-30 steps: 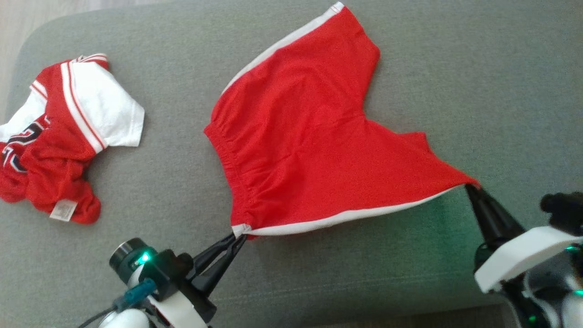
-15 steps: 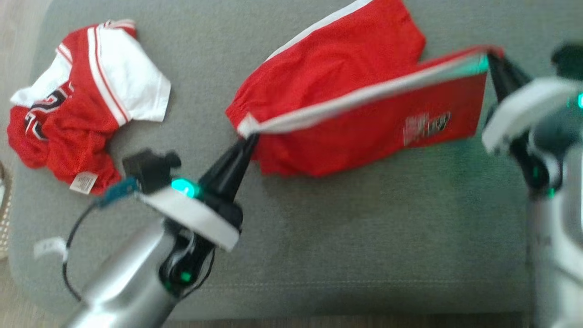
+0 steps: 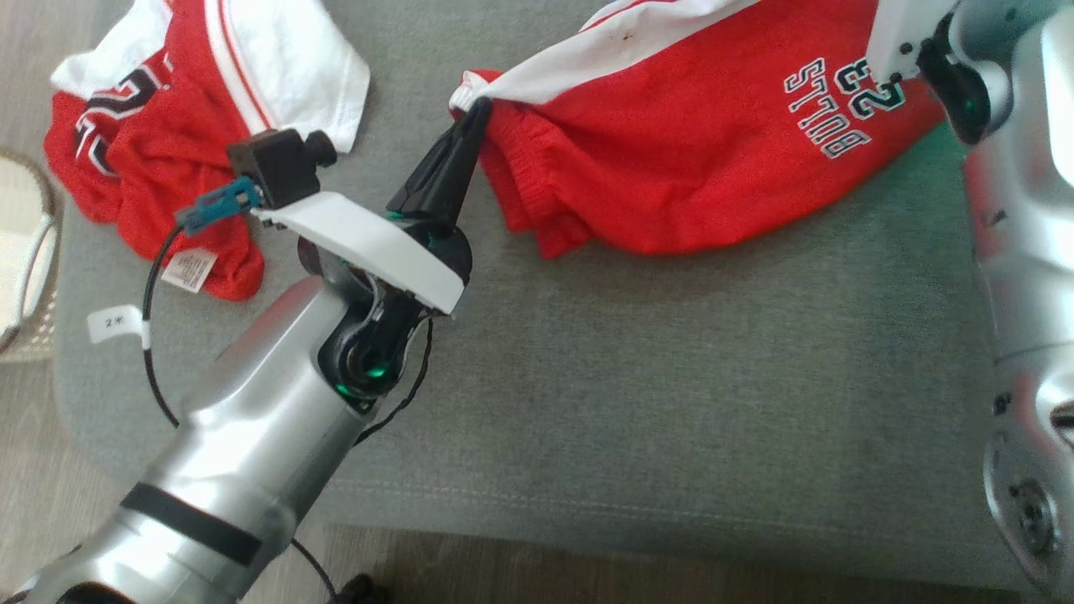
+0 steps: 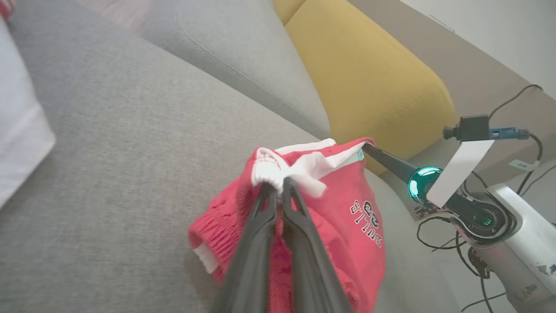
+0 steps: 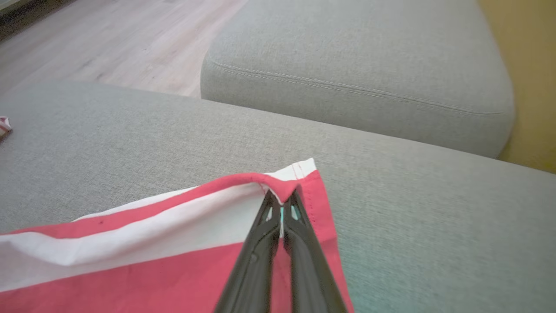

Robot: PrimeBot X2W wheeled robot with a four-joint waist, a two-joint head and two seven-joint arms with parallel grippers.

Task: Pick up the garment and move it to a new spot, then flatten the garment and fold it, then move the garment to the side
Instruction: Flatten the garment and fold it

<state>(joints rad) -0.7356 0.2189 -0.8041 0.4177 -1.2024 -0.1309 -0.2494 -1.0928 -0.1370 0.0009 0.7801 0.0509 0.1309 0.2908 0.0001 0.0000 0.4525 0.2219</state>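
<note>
The garment is a pair of red shorts (image 3: 705, 159) with a white side stripe and black-and-white lettering, folded over on itself on the grey sofa cushion (image 3: 671, 377). My left gripper (image 3: 480, 107) is shut on the waistband corner of the shorts (image 4: 312, 195), pinching the white elastic edge (image 4: 278, 184). At the hem corner of the shorts (image 5: 173, 243), my right gripper (image 5: 281, 196) is shut too. In the head view the right arm's wrist (image 3: 931, 42) stands at the top right, its fingertips out of frame. The stretched edge between both grippers hangs slightly above the cushion.
A red and white jersey (image 3: 185, 126) lies crumpled at the cushion's far left. A pale basket (image 3: 21, 252) stands beyond the left edge. A second grey cushion (image 5: 356, 74) and a yellow pillow (image 4: 369, 87) lie behind. Wooden floor (image 3: 587, 579) runs along the front edge.
Both grippers have carried the near edge of the shorts away from me, folding the lower half over the upper half so the lettered side faces up. The head camera has also shifted.
</note>
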